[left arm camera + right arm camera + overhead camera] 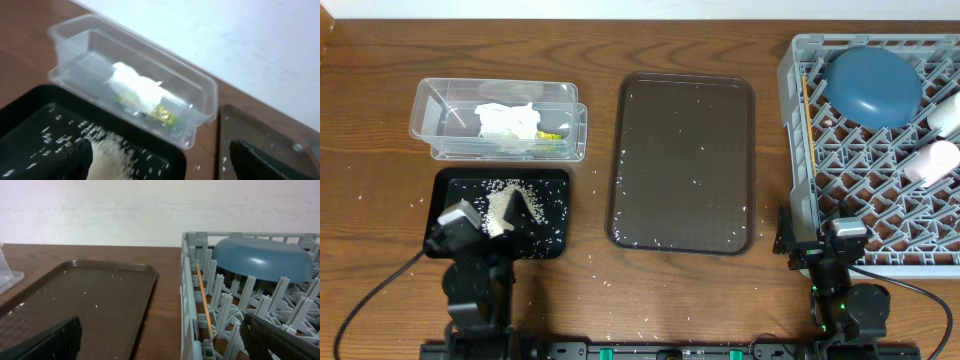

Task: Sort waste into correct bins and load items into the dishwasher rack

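The clear container [430, 120] holds the crumpled white napkin [508, 120] and the yellow wrapper scrap [549, 135]; both show in the left wrist view [135, 86], [165, 116]. The black tray [555, 215] holds a pile of rice [500, 205]. The grey rack [800, 130] holds the dark-blue bowl [873, 85] upside down, a white cup [948, 113], a pink cup [932, 160] and chopsticks [204, 301] along its left wall. The light-blue dish is out of view. My left gripper [492, 215] is open and empty over the black tray. My right gripper [817, 240] is open and empty at the rack's front left corner.
A flat brown serving tray [682, 160] lies in the middle with scattered rice grains on it. Loose grains also lie on the wooden table around the black tray and in front of the brown tray [605, 282].
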Robot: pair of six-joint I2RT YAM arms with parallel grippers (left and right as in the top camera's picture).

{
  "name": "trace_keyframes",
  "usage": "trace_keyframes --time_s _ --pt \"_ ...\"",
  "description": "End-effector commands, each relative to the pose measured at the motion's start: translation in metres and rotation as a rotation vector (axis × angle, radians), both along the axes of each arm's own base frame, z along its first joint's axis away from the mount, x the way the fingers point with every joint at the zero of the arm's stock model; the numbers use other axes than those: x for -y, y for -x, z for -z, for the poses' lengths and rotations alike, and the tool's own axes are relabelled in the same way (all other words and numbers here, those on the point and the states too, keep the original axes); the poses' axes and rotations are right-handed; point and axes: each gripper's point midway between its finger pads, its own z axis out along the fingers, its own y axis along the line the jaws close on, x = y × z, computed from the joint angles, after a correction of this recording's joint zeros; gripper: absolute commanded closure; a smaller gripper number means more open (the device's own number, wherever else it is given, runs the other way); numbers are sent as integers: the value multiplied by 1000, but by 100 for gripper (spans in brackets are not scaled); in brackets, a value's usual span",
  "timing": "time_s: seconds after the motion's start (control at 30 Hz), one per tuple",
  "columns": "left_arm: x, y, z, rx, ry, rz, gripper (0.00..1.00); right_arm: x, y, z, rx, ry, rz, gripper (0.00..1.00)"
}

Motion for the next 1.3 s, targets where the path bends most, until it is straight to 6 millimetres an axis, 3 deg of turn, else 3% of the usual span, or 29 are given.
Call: trace_keyframes --time_s 0.0,0.6,0.73,0.93,1.07,1.27 --pt "9 -2 5 62 -40 50 10 3 0 0 2 12 14 1" --pt "9 -1 11 211 -55 48 10 3 0 0 2 12 14 1" --pt "9 -1 14 197 -70 51 10 3 0 0 2 12 14 1" --pt "10 2 44 73 -83 62 10 3 0 0 2 12 14 1" --pt "27 1 41 80 -210 185 10 3 0 0 2 12 14 1" --pt "26 1 42 78 -225 179 10 3 0 0 2 12 14 1"
